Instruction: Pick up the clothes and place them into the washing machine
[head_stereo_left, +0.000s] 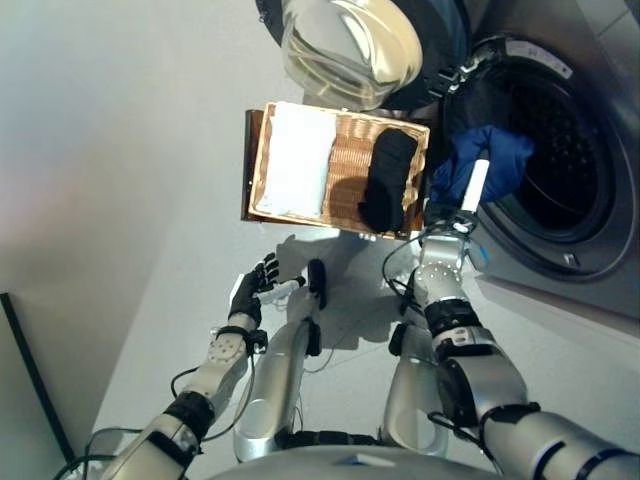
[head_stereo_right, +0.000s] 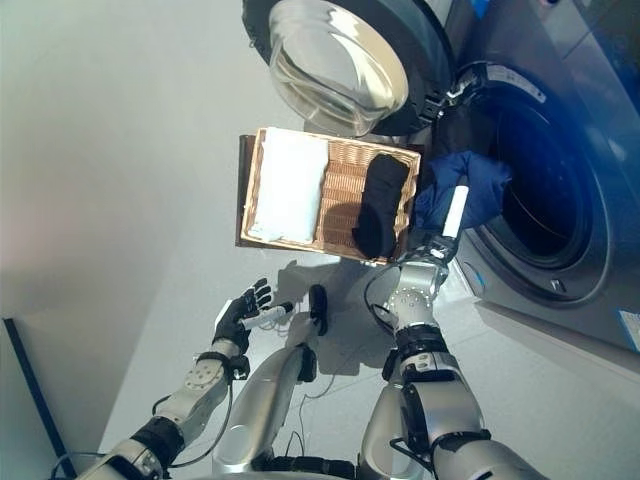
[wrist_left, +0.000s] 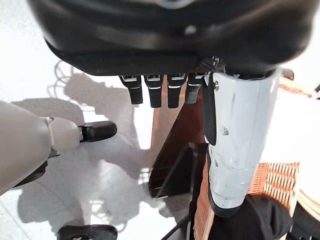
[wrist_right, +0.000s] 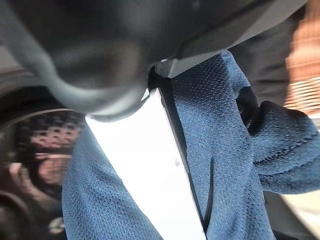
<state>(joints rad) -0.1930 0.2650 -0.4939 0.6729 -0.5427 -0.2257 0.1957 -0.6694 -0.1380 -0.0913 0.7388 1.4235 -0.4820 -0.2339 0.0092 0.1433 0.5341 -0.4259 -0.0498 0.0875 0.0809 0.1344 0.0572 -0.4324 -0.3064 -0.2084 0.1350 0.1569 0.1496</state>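
Nearest me: left hand (head_stereo_left: 250, 290), fingers spread, holding nothing, idle above the floor (head_stereo_left: 120, 200). Next: right hand (head_stereo_left: 452, 218), fingers curled round a blue garment (head_stereo_left: 490, 160), which I have at the mouth of the washing machine (head_stereo_left: 560, 200), partly over the drum rim and not yet released. Beyond: wicker basket (head_stereo_left: 345, 165) on a wooden stand, holding a white cloth (head_stereo_left: 298, 160) and a black garment (head_stereo_left: 388, 180), both untouched. Farthest: open glass door (head_stereo_left: 350, 45). I judge one item nearly loaded, two left.
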